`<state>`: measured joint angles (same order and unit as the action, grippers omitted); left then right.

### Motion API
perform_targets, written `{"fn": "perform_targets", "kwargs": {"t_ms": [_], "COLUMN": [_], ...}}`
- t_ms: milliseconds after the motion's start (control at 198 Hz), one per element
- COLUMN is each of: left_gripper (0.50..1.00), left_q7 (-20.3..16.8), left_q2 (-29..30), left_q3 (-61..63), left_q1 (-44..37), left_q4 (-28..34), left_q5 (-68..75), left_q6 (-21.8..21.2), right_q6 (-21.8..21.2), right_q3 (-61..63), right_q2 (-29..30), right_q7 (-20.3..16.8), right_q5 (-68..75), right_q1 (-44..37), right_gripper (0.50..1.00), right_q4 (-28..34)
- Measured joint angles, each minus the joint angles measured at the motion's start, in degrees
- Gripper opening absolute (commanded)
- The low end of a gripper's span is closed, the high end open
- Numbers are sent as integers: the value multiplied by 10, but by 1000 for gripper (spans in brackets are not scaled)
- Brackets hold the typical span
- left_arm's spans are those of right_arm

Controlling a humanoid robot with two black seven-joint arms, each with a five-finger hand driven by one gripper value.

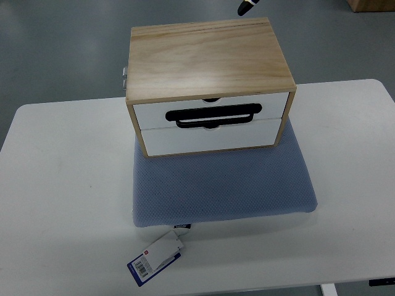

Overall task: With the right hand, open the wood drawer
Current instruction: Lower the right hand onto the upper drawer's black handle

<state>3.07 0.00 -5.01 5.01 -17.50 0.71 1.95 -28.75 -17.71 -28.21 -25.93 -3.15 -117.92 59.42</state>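
A light wood drawer box [207, 58] stands on a blue-grey cushion [222, 182] on the white table [62, 185]. It has two white drawer fronts, one above the other. The upper drawer [210, 111] carries a black loop handle [213, 115] across its front. The lower drawer [213, 137] sits below it. Both drawers are closed flush with the box. The tip of a robot finger is at the top edge of the top view.
A white and blue tag [155, 258] hangs from the cushion's front edge near the table's front. A small metal part [123, 77] sticks out from the box's left side. A black and yellow robot fingertip is in the air beyond the box.
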Motion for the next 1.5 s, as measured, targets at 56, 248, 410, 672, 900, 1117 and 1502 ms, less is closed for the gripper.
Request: {"fn": "perform_targets", "kwargs": {"t_ms": [56, 248, 410, 672, 900, 1117, 1502], "left_gripper": [1000, 1000, 1000, 1000, 1000, 1000, 1000], "left_q7": [0, 0, 0, 0, 0, 0, 0], "left_q2": [0, 0, 0, 0, 0, 0, 0], "left_q3": [0, -1, -2, -2, -2, -2, -3], "left_q1": [0, 0, 0, 0, 0, 0, 0], "left_q4": [0, 0, 1, 3, 5, 7, 7], "left_q5": [0, 0, -1, -2, -2, -2, -3], "left_q6": [0, 0, 0, -1, -1, -1, -1], "right_q6": [4, 20, 44, 66, 79, 88, 83], "right_q3": [-17, -53, -62, -67, -76, -92, -110], "right_q2": [18, 94, 159, 207, 218, 216, 205], "right_q7": [-6, -17, -40, -81, -90, -91, -91], "right_q5": [1, 2, 21, 76, 78, 78, 74], "right_q1": [-27, -66, -62, -43, -19, -9, 13], "right_gripper": [942, 940, 942, 942, 944, 944, 944], "right_q4": [34, 87, 93, 93, 93, 93, 93]}}
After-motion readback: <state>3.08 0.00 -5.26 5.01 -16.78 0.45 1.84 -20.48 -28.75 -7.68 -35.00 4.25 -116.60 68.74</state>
